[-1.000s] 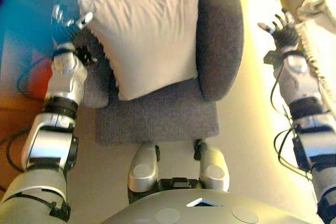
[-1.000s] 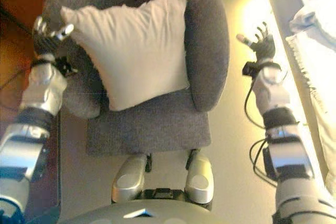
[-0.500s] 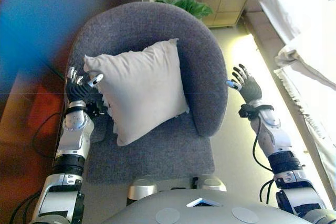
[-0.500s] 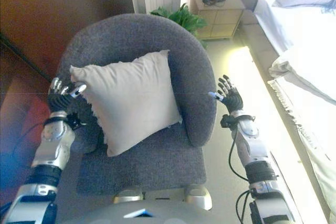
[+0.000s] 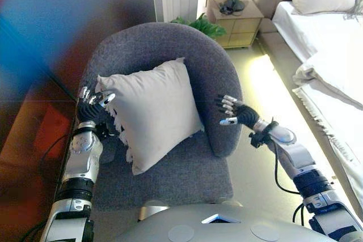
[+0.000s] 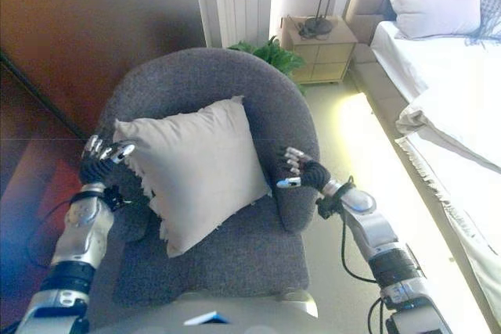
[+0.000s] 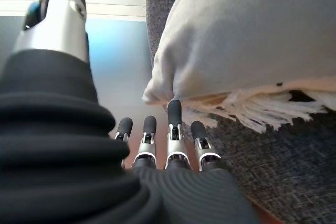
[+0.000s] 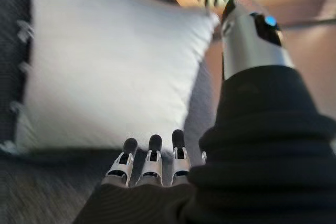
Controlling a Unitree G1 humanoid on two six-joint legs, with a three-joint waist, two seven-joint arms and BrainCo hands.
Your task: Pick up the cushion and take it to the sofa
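On the armchair (image 5: 164, 55) leans the cushion (image 5: 153, 111); left hand (image 5: 91, 107) and right hand (image 5: 235, 113) flank it, fingers straight, empty.

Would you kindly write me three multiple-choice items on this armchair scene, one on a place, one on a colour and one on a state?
1. Where is the cushion?
A. on the floor
B. leaning in the armchair
C. on the bed

2. What colour is the armchair?
A. dark grey
B. red
C. green

3. How is the left hand now?
A. curled round the cushion
B. open, fingers straight by the cushion's fringed edge
C. resting on the nightstand

Answers:
1 B, the cushion stands tilted against the chair's back, over the seat.
2 A, its fabric is dark grey all over.
3 B, the left wrist view shows straight fingers under the cushion's corner, gripping nothing; the right hand is open too, at the chair's other arm.
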